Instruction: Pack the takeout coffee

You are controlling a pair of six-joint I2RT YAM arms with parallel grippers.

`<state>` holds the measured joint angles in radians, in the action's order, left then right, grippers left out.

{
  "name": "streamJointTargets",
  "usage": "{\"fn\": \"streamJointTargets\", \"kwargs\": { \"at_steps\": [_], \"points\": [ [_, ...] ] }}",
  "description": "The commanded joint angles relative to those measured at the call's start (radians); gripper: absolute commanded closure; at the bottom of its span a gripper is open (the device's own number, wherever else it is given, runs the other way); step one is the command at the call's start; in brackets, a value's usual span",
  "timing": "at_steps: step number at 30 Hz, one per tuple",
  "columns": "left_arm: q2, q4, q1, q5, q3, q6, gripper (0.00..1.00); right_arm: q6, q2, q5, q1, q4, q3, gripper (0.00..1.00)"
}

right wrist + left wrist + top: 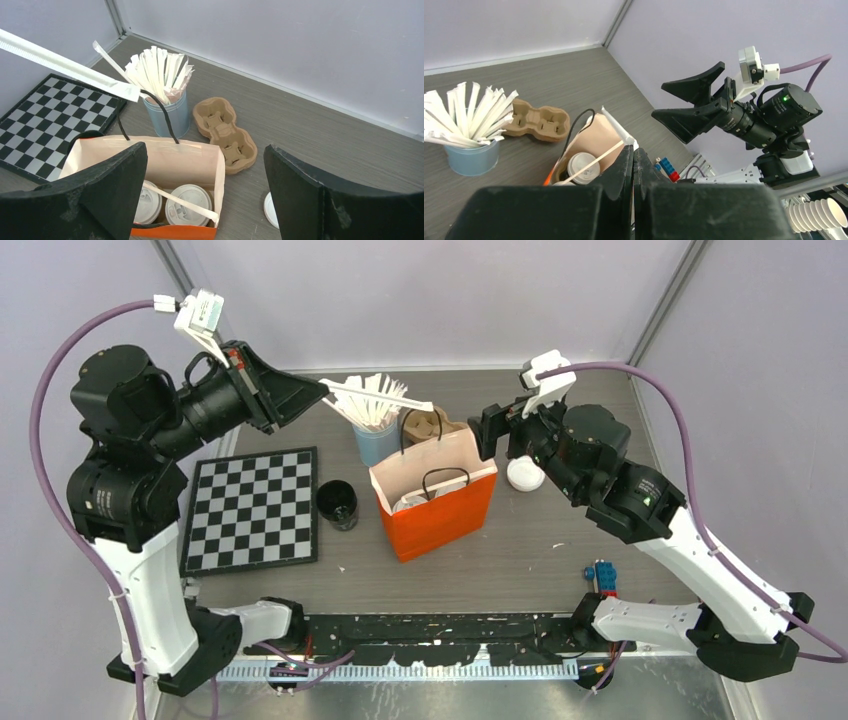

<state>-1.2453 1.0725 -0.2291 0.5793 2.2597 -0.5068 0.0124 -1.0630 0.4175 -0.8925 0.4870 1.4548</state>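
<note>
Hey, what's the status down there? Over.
Left gripper shut on wrapped stick near orange bag. Right gripper open. Two lidded cups inside bag. Bag mouth unobstructed.

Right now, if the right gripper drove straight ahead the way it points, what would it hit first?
The right gripper, jaws open, would most likely meet the back wall first, passing over the orange paper bag; the two lidded coffee cups stand inside it. Height above the rim is unclear.

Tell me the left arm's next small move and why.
Probably tip the held straw down into the orange bag and let go. The left gripper is shut on it, its free end near the bag's open top. Two lidded cups and one other straw already sit inside, so a second seems due.
</note>
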Motion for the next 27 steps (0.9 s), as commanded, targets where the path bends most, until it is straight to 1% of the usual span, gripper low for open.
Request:
{"fn": "streamJointTargets", "kwargs": {
  "at_steps": [1, 5, 8, 13, 19, 20, 22, 24, 25, 26, 27],
  "points": [
    [0.044, -0.175, -0.004, 0.056, -0.094, -0.072, 1.0, -0.007, 0.015, 0.019, 0.003, -0.032, 0.049, 0.1],
    [0.024, -0.235, -0.004, 0.091, -0.099, -0.123, 1.0, -0.008, 0.029, 0.03, 0.004, -0.019, 0.045, 0.1],
    [0.033, -0.258, -0.004, 0.122, -0.162, -0.14, 1.0, -0.007, 0.047, 0.043, 0.003, -0.019, 0.036, 0.1],
    [0.1, -0.382, -0.018, 0.16, -0.416, -0.208, 1.0, 0.002, 0.078, 0.067, 0.003, 0.006, 0.018, 0.1],
    [0.154, -0.401, -0.112, 0.101, -0.648, -0.164, 1.0, 0.034, 0.13, 0.111, 0.003, 0.064, -0.007, 0.1],
    [0.162, -0.426, -0.124, 0.095, -0.696, -0.164, 1.0, 0.041, 0.138, 0.117, 0.004, 0.076, -0.011, 0.1],
    [0.175, -0.521, -0.146, 0.095, -0.815, -0.212, 1.0, 0.07, 0.148, 0.142, 0.003, 0.121, -0.01, 0.1],
    [0.176, -0.631, -0.162, 0.09, -0.878, -0.261, 1.0, 0.121, 0.149, 0.171, 0.003, 0.174, -0.006, 0.1],
    [0.172, -0.64, -0.163, 0.086, -0.886, -0.268, 0.96, 0.149, 0.146, 0.181, 0.004, 0.207, -0.005, 0.1],
    [0.164, -0.622, -0.163, 0.08, -0.879, -0.258, 0.89, 0.18, 0.138, 0.201, 0.004, 0.253, 0.002, 0.1],
    [0.155, -0.576, -0.164, 0.073, -0.86, -0.214, 0.78, 0.221, 0.129, 0.219, 0.003, 0.298, 0.012, 0.1]
  ]
}}
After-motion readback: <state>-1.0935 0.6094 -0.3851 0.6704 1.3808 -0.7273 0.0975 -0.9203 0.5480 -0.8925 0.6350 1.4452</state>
